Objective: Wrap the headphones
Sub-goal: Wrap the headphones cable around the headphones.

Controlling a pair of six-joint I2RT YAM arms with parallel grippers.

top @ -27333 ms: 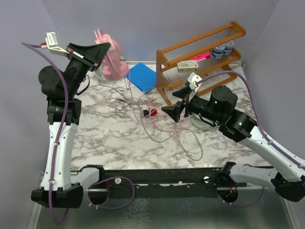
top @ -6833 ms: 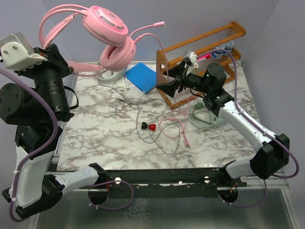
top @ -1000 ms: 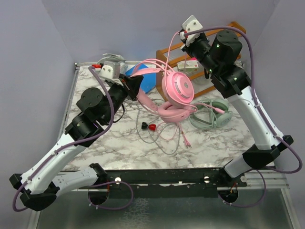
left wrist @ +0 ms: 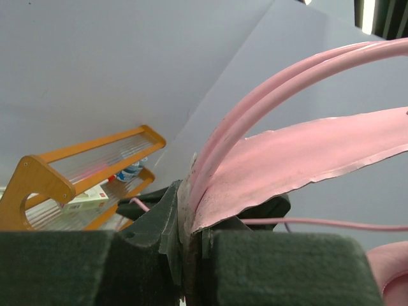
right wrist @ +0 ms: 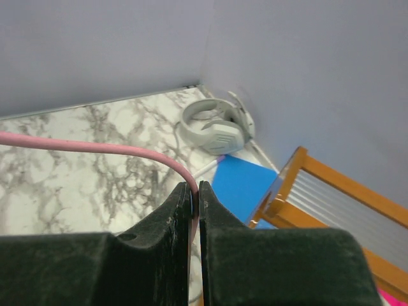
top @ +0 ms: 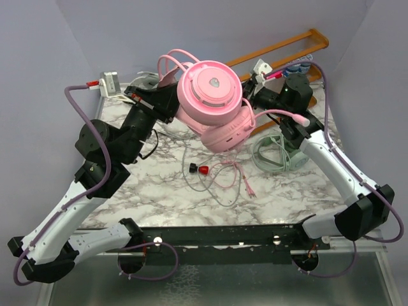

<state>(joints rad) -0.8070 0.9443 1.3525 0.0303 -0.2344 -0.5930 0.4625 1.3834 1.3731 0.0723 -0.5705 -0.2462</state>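
The pink headphones (top: 210,105) hang high above the table's middle, cups stacked. My left gripper (top: 167,101) is shut on their headband (left wrist: 287,95); in the left wrist view the left gripper (left wrist: 191,217) pinches the band's edge. To their right, my right gripper (top: 253,97) is shut on the thin pink cable (right wrist: 95,148), which runs between the right gripper (right wrist: 195,191) jaws. More pink cable (top: 233,175) lies looped on the marble. The mint green headphones (top: 280,153) lie at the right. The silver-grey headphones (right wrist: 217,124) sit in the back left corner.
A small red-and-black object (top: 199,169) lies among thin cables at the table's middle. A wooden rack (top: 299,48) with small items stands at the back right, a blue sheet (right wrist: 245,185) beside it. Walls close in the back and both sides.
The left arm has moved the pink headphones to the right. The right arm has moved across to beside them, its jaws now on the pink cable.
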